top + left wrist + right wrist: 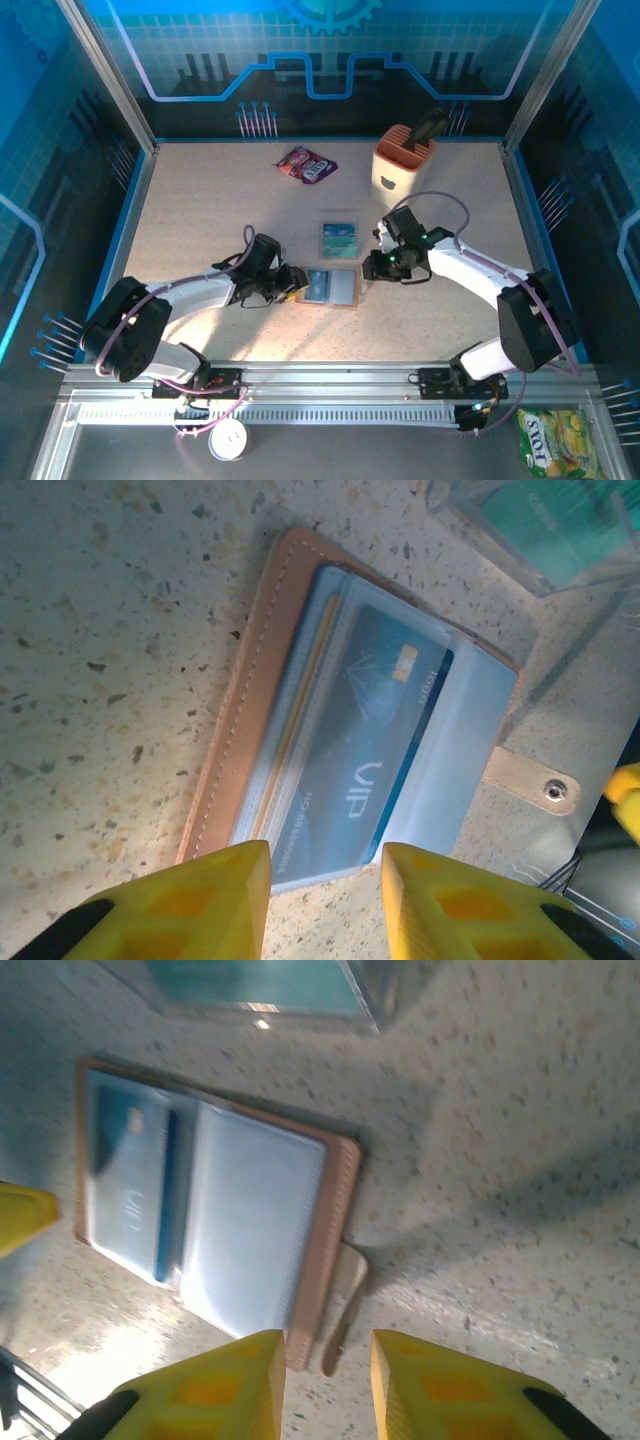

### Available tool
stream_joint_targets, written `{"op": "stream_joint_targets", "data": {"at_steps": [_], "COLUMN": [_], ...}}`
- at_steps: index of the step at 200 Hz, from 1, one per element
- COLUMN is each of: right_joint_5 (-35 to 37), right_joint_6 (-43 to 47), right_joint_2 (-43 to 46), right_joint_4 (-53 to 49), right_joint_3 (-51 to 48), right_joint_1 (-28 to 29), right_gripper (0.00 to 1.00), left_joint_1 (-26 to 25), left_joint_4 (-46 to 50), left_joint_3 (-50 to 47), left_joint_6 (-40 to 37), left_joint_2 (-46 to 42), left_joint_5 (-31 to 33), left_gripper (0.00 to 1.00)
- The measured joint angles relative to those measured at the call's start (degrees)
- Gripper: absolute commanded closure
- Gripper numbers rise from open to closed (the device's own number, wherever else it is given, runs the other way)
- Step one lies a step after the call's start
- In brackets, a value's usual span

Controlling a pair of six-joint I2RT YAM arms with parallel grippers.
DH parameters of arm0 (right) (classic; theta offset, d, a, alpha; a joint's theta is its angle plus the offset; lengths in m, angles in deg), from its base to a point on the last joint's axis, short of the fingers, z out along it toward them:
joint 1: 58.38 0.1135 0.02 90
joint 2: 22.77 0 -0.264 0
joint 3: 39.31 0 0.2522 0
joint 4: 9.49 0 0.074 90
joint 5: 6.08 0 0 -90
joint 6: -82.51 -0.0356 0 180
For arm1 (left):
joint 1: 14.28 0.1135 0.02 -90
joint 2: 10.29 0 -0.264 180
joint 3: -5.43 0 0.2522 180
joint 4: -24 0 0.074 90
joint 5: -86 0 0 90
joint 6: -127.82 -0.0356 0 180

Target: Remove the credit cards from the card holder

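Credit cards [380, 730] sit tucked in the left pocket of the card holder [245, 690], which lies opened flat on the tabletop [200, 220] between the two arms. The top card is blue with pale lettering, and a thin tan edge shows beside it. In the left wrist view its long axis leads away from the left hand [325, 865], leaning a little to the right. Its near short end lies right at the mouth of the gap between the yellow fingers.

The left hand has its fingers parted and grips nothing. In the top view it sits against the holder's left edge, on the card-bearing half. It looks the better placed of the two to draw a card out lengthwise toward itself.

The holder's right pocket [250, 1220] looks empty. Just ahead of the right hand [326, 1345] are the tan right edge and the loose strap [345, 1280]. That hand's fingers also stand apart with nothing between them. It is close enough to press that side down, but farther from the cards.

Beyond the holder, a clear case [338, 238] with something teal inside lies on the tabletop, apart from both hands.
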Motion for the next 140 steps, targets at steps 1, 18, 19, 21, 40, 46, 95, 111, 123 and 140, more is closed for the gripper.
{"op": "stream_joint_targets", "data": {"at_steps": [1,18,19,21,40,46,95,111,123,140], "right_joint_5": [0.00,-0.15,-0.15,-0.17,-0.50,-0.66,-2.34,-2.78,-3.30,-3.72], "right_joint_6": [0.00,-0.61,-0.63,-0.63,-1.55,-1.86,-3.72,-4.26,-4.52,-4.94], "right_joint_2": [0.02,0.33,0.33,0.33,0.33,0.31,-2.78,-4.04,-4.92,-5.88], "right_joint_4": [0.02,0.20,0.22,0.31,1.05,1.33,3.50,4.28,4.76,5.25], "right_joint_3": [0.07,1.27,1.29,1.38,1.73,1.75,4.11,5.03,5.66,6.45], "right_joint_1": [0.00,0.22,0.26,0.31,1.16,1.53,4.72,5.95,6.64,7.37], "right_gripper": [0.70,0.69,0.69,0.69,0.69,0.69,0.68,0.68,0.68,0.68], "left_joint_1": [0.02,0.04,0.04,0.04,0.04,0.04,0.04,0.04,-0.09,-0.15], "left_joint_4": [0.00,-0.63,-0.63,-0.74,-1.03,-1.01,-2.58,-3.02,-3.87,-4.76], "left_joint_3": [0.11,1.29,1.31,1.42,1.79,1.79,0.79,-0.44,-1.46,-2.34], "left_joint_6": [0.02,-0.04,-0.04,-0.07,-0.15,-0.15,0.26,0.98,1.53,2.10], "left_joint_2": [0.22,2.43,2.47,2.64,3.56,3.61,3.65,3.65,3.50,2.62], "left_joint_5": [-0.09,-0.87,-0.92,-1.01,-1.03,-1.03,-1.62,-1.86,-2.10,-2.12], "left_gripper": [0.67,0.68,0.68,0.68,0.66,0.65,0.62,0.62,0.62,0.62]}}
